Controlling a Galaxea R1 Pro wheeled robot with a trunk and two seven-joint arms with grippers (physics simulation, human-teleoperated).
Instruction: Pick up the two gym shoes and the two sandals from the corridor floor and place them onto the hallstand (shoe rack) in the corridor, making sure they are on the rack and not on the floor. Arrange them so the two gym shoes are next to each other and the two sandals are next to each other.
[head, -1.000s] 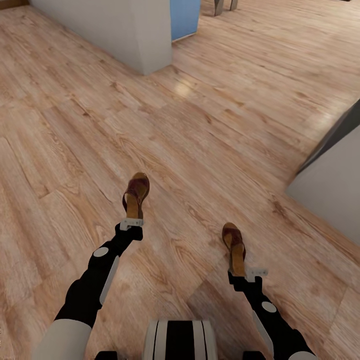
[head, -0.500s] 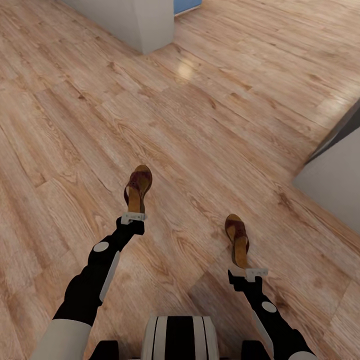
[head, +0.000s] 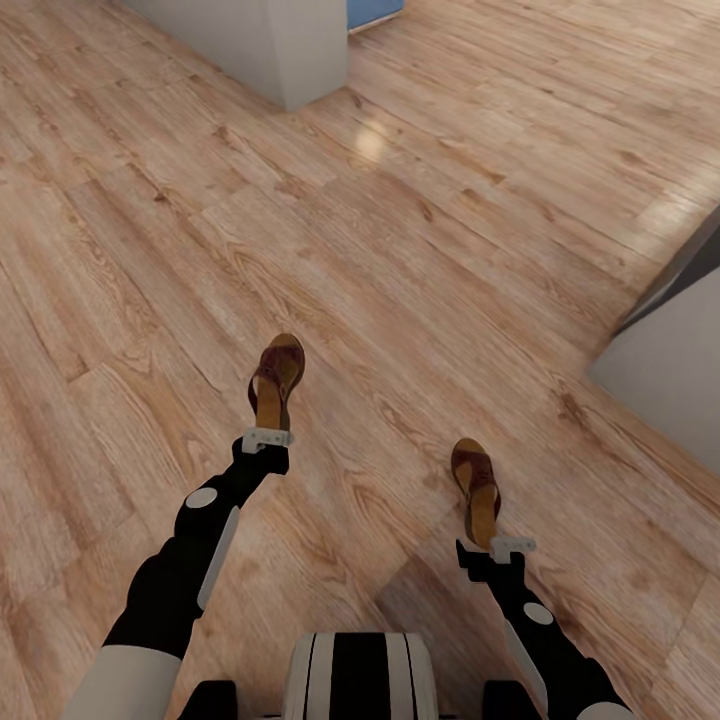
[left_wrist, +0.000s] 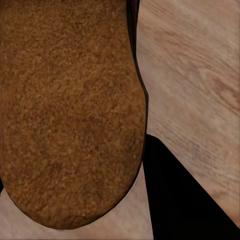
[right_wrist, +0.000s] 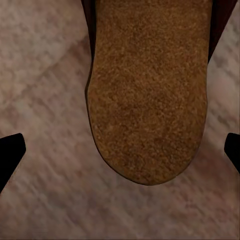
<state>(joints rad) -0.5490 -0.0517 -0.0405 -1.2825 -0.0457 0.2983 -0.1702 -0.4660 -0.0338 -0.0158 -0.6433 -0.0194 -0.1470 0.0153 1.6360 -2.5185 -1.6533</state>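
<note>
Sandals (head: 276, 382) (head: 476, 490) sit with heel at each pincer (head: 266, 438) (head: 511, 546) on head view; wrist cameras add fuzzy insoles (left_wrist: 65, 115) (right_wrist: 150, 90)

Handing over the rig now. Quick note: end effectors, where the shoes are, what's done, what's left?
Left end effector: at the heel of one sandal. It is clamped.
Right end effector: at the heel of the other sandal, fingers apart in the wrist view; grip not confirmed.
Both sandals are over the wood floor, well apart from each other.
Done: nothing is on the rack yet.
Left: confirm the right grip, rack the sandals side by side, then find and rack the two gym shoes.
</note>
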